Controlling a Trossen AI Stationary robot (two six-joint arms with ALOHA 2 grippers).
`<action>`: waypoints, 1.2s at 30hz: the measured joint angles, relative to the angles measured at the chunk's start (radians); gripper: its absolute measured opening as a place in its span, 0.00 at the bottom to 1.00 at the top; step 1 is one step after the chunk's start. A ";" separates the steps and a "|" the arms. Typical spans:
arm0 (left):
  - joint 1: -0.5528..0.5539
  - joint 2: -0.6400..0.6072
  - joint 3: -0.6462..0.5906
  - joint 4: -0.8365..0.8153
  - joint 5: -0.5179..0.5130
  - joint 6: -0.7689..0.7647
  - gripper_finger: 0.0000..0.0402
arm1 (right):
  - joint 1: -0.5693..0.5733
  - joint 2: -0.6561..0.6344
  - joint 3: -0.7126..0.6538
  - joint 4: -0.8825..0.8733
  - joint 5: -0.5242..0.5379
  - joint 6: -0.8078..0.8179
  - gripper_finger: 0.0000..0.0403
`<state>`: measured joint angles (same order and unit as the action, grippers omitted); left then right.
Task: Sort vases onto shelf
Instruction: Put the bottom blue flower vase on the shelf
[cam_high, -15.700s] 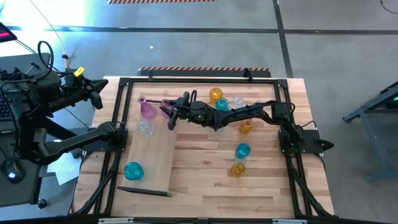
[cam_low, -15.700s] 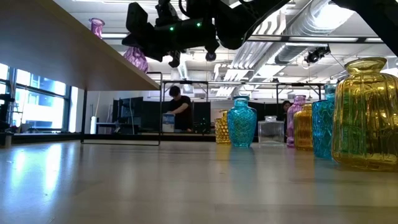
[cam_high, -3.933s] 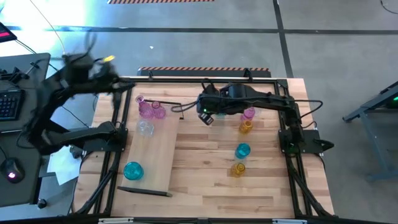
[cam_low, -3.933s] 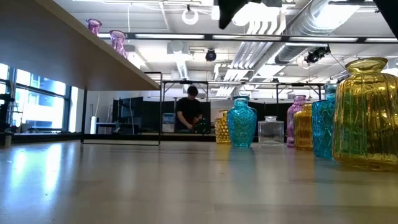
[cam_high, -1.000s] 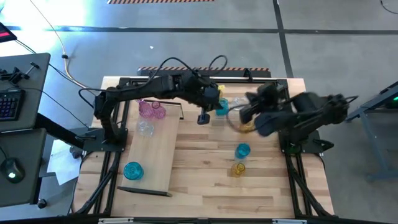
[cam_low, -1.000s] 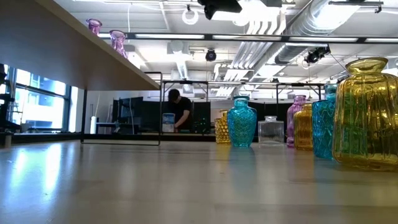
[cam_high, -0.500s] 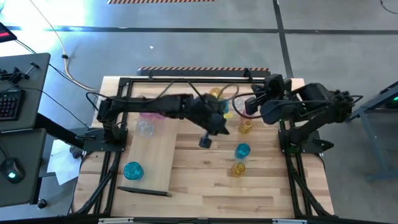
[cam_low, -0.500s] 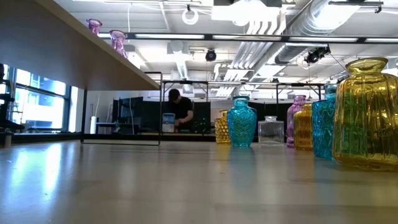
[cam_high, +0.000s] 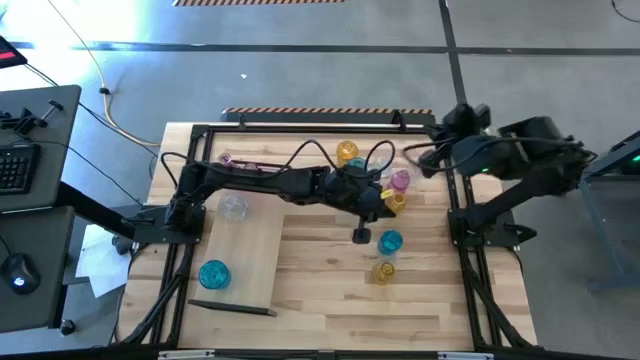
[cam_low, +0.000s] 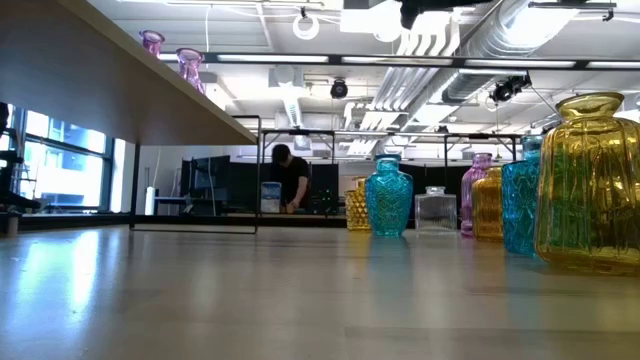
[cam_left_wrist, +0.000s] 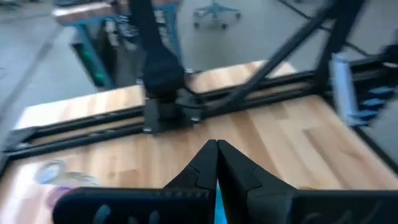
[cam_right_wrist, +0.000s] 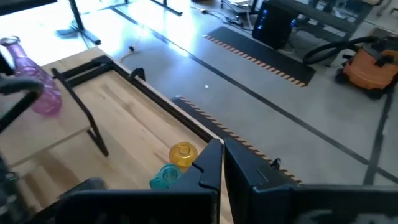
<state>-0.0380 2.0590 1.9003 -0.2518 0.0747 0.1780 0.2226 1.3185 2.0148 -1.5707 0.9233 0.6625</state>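
While no brand, label or legible writing shows on any object, a black-and-orange striped strip (cam_high: 328, 111) runs along the floor behind the table (cam_high: 430, 300).

The left gripper (cam_high: 361, 236) is stretched across the table centre, its fingers pressed shut on nothing, poised just beside a teal vase (cam_high: 390, 242) and near the amber vase (cam_high: 383, 271) in front of it. The right gripper (cam_high: 414, 158) is drawn back over the far right corner, also closed and empty; its wrist view shows the two fingers (cam_right_wrist: 212, 163) meeting at the tips.

The shelf (cam_high: 250, 255) lies on the left part of the table, carrying pink vases (cam_high: 228, 161) at its far end, a clear vase (cam_high: 233, 206) in front of the arm, and a teal vase at its near end (cam_high: 214, 274). A cluster of unsorted vases (cam_high: 348, 152) stands at the far centre, with a pink one (cam_high: 400, 180) and an amber one (cam_high: 396, 201) just beside the left arm.

Bare wood lies open across the near half of the table, bounded by the black frame rails (cam_high: 185, 280) at both sides.
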 joint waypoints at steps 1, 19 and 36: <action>0.000 0.005 0.000 0.002 -0.029 0.006 0.00 | 0.000 -0.015 0.000 0.000 -0.007 -0.013 0.00; -0.037 0.105 -0.001 0.262 -0.062 0.279 0.00 | 0.000 -0.074 0.000 0.000 -0.090 -0.087 0.00; -0.007 0.105 -0.001 0.220 0.030 0.094 0.07 | 0.000 -0.071 0.000 0.000 -0.122 -0.038 0.00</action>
<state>-0.0452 2.1643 1.8996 -0.0321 0.1045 0.2717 0.2230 1.2478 2.0148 -1.5711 0.8009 0.6246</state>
